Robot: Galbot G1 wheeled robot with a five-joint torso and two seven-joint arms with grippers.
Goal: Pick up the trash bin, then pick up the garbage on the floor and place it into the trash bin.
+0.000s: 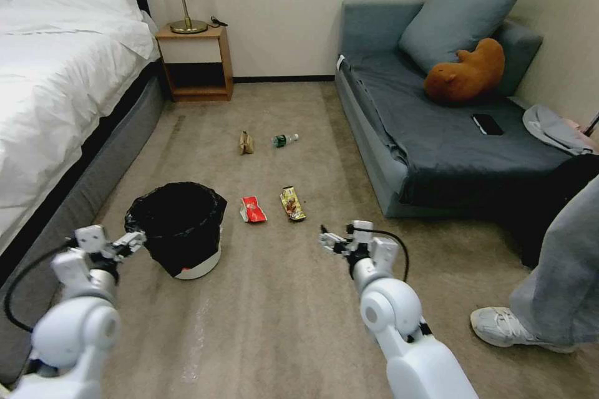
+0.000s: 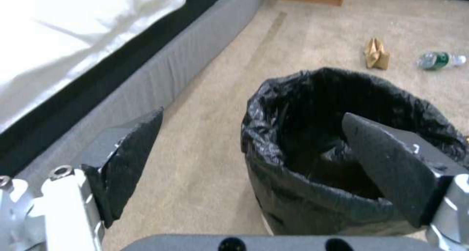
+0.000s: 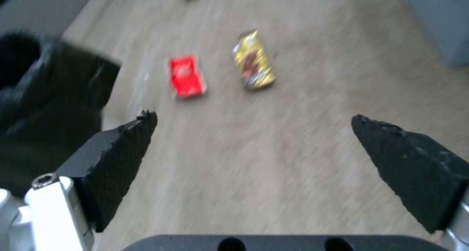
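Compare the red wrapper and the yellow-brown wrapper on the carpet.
The red wrapper is short and nearly square; the yellow-brown wrapper is long and narrow. The red wrapper lies nearer the trash bin; the yellow-brown wrapper lies nearer the sofa. Both lie flat on the floor, side by side and apart, ahead of the open right tool.

The bin (image 1: 181, 230) stands on the floor (image 1: 287, 324) beside the bed (image 1: 56, 93) at 9 o'clock. Two wrappers (image 1: 253, 209) lie at the bin's 3 o'clock; the paper bag (image 1: 246, 143) and bottle (image 1: 284, 139) lie beyond them at 12, before the nightstand (image 1: 194, 62). The sofa (image 1: 437, 131) stands at 3 o'clock.
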